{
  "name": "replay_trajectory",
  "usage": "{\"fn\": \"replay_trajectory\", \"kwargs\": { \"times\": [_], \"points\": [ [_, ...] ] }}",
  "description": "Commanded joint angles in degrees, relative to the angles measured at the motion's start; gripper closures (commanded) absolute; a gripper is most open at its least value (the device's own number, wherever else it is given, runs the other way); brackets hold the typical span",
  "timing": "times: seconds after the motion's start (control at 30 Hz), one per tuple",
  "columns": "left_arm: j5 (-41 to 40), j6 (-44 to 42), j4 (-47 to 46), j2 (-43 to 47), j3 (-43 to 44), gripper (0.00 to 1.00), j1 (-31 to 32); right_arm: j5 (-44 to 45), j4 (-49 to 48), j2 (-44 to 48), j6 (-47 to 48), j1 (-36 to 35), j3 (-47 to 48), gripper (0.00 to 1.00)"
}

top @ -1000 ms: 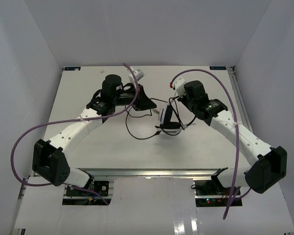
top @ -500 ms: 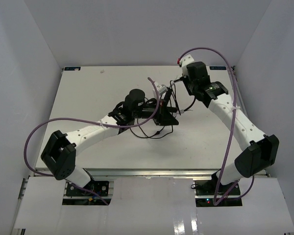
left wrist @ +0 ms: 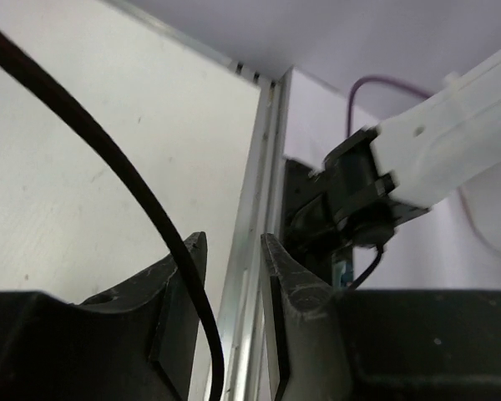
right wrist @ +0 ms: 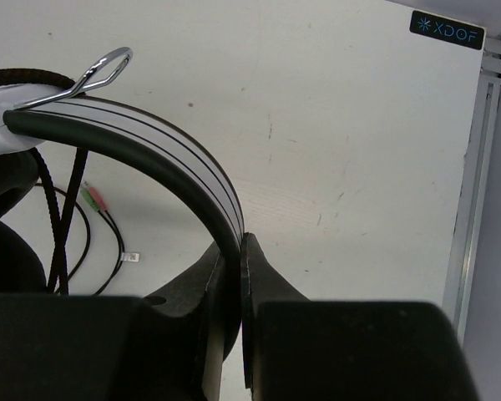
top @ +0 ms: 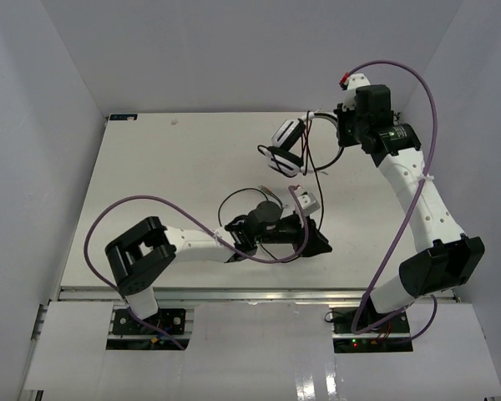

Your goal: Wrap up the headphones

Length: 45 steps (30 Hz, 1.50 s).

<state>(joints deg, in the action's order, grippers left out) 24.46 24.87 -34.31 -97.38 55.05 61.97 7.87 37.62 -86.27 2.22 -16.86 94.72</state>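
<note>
My right gripper [top: 341,134] is shut on the striped headband [right wrist: 167,138] of the headphones [top: 285,146] and holds them above the back right of the table, earcups hanging left of the gripper. In the right wrist view the jaws [right wrist: 240,251] pinch the band. The thin black cable [top: 227,205] hangs from the earcups and loops over the table to my left arm; its green and pink plugs [right wrist: 96,200] lie on the table. My left gripper [top: 317,242] reaches toward the near right. Its jaws [left wrist: 234,251] stand a little apart, and the cable [left wrist: 108,150] runs down along the left finger.
The table's metal side rail [left wrist: 255,209] and my right arm's base [left wrist: 351,200] lie just beyond my left gripper. Purple arm cables [top: 417,92] arc above both arms. White walls close the table on three sides.
</note>
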Motion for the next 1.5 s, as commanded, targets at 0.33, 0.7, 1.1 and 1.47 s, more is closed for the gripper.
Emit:
{"fn": "replay_trajectory", "kwargs": {
  "times": [0.33, 0.7, 1.1, 1.47],
  "points": [
    [-6.08, -8.85, -9.52, -12.59, -12.15, 0.69, 5.68, -14.57, -1.11, 4.15, -7.8, 8.88, 10.47, 0.92],
    [-7.19, -10.59, -9.87, -15.61, -15.51, 0.91, 5.82, -36.38, -0.78, 7.32, -12.84, 20.7, 10.39, 0.92],
    [1.66, -14.68, -11.2, -3.74, -24.41, 1.0, -6.41, -78.96, -2.9, 13.19, 1.54, 30.22, 6.39, 0.92],
    [10.02, -22.87, 9.79, 4.41, -12.68, 1.0, -28.02, -69.13, 31.48, 20.25, 49.01, 25.56, 11.42, 0.92]
  ]
}}
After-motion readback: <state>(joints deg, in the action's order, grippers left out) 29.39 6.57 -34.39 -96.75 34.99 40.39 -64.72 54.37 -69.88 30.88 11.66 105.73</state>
